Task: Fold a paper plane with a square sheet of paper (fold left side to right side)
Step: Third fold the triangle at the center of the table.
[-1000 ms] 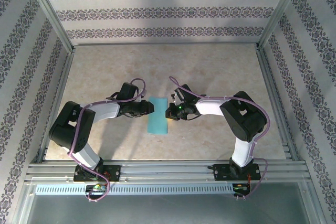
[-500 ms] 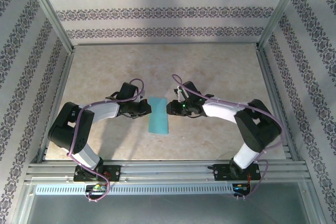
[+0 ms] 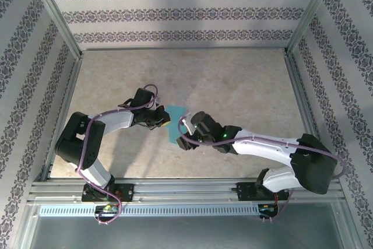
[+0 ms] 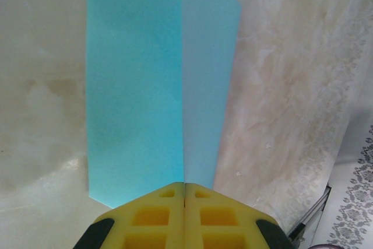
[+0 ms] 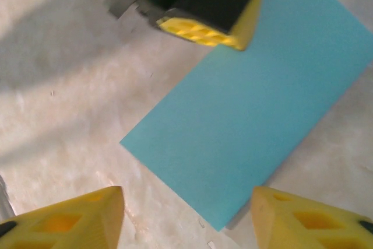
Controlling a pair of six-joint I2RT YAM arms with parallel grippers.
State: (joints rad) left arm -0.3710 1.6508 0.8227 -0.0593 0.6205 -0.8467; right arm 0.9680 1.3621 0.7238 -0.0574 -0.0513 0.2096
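The table (image 3: 233, 80) carries two arms and one sheet of paper (image 3: 174, 114). The sheet lies near the middle of the table between the two grippers, as a narrow blue rectangle rather than a square. From that I judge the left-to-right fold is made and the work is now at setting the crease or starting the nose folds. There is no finished plane yet. The left gripper (image 3: 165, 121) is closed, its yellow fingers (image 4: 157, 217) pressed together at the sheet's edge. I cannot tell whether they pinch a layer or only rest against it. In its own wrist view a straight line runs lengthwise down the sheet, with a paler strip to the right of it. The right gripper (image 3: 185, 129) stands wide and holds nothing, and in its wrist view it hovers over the sheet's near corner. The next move likely calls for this gripper to come down gently and flat, pressing or catching one corner while the left one steadies the paper. A skewed touch could slide the thin paper and spoil the alignment.
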